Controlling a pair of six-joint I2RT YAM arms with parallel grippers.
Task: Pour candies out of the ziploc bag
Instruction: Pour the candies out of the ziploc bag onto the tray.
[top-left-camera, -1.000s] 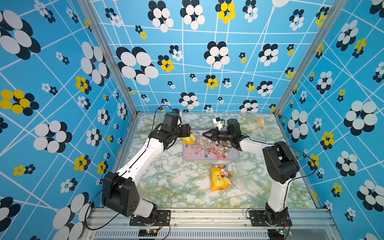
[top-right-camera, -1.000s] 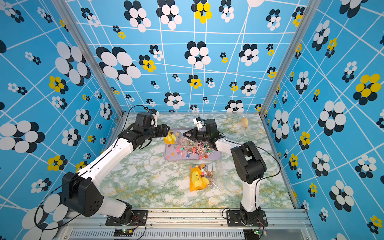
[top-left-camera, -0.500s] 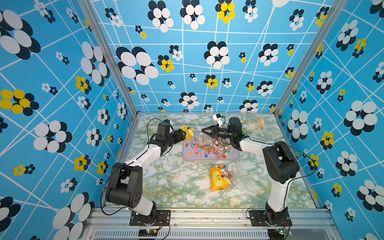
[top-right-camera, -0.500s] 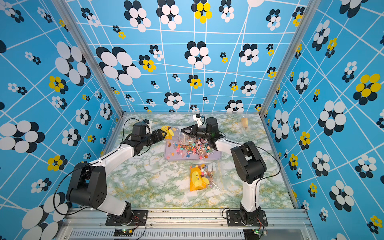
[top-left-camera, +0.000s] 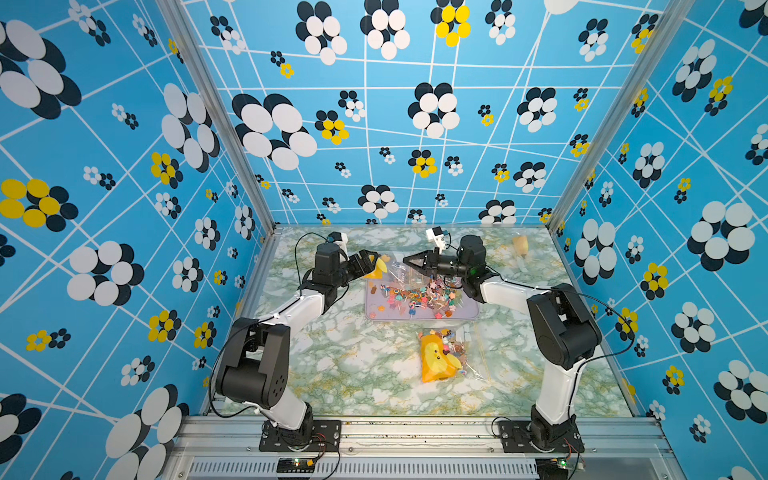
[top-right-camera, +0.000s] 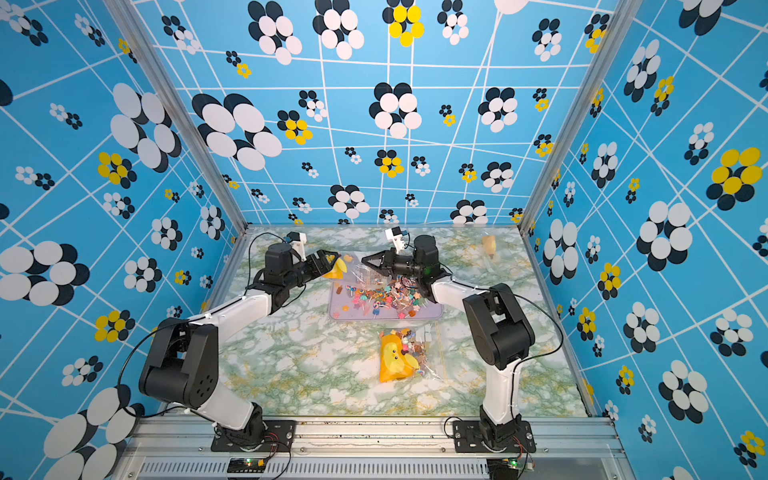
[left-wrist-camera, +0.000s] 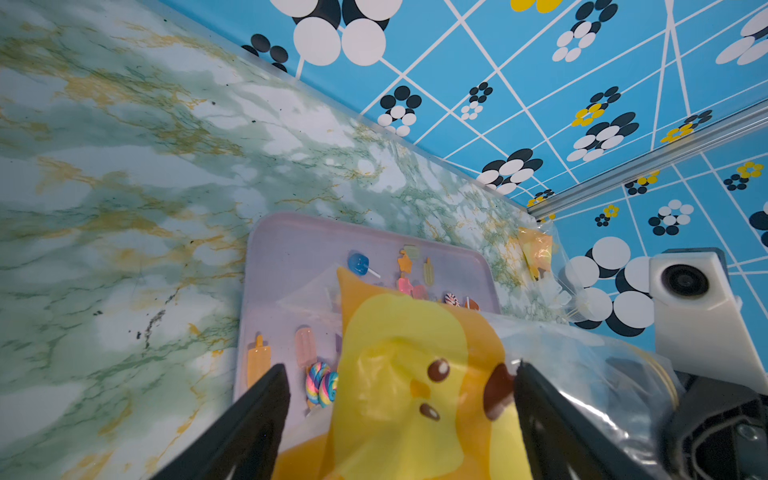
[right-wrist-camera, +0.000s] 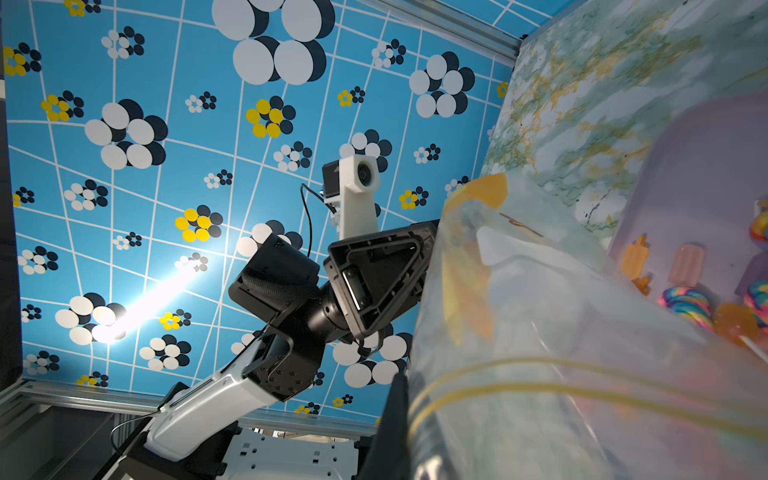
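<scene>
Compared with one second earlier, the yellow end of the ziploc bag (top-left-camera: 376, 269) sat slightly higher in both top views, lifted from the upper-left corner of the lilac tray (top-left-camera: 471, 312), while both claws kept nearly their former places at frame centre. The left claw (top-left-camera: 371, 264) stood with jaws apart around that yellow end. In the left wrist view one jaw appeared to touch the film and the other was clear of it, so no grip was judged there. The right claw (top-left-camera: 409, 262) was closed together on the bag's clear zip edge. The candies (top-left-camera: 419, 297) lay heaped in the tray, just below the claws; whether any remained in the bag could not be told. Hazards noted: the bag hung from the right claw alone, and thin, slippery film could slide out of that pinch and drop across the candies. Its yellow end hung about the tray's upper-left rim, so any sweet left inside could fall onto the table (top-left-camera: 340, 365) instead. The claws faced each other, near but apart, and an advance by either could bring contact. A second bag (top-left-camera: 440, 357), holding sweets, lay at lower centre, well apart. Pose: the left arm rose from lower left, folded at the elbow, claw roughly level and pointing right. The right arm stood upright at lower right, forearm running up and left, claw level and pointing left above the tray's upper edge.
</scene>
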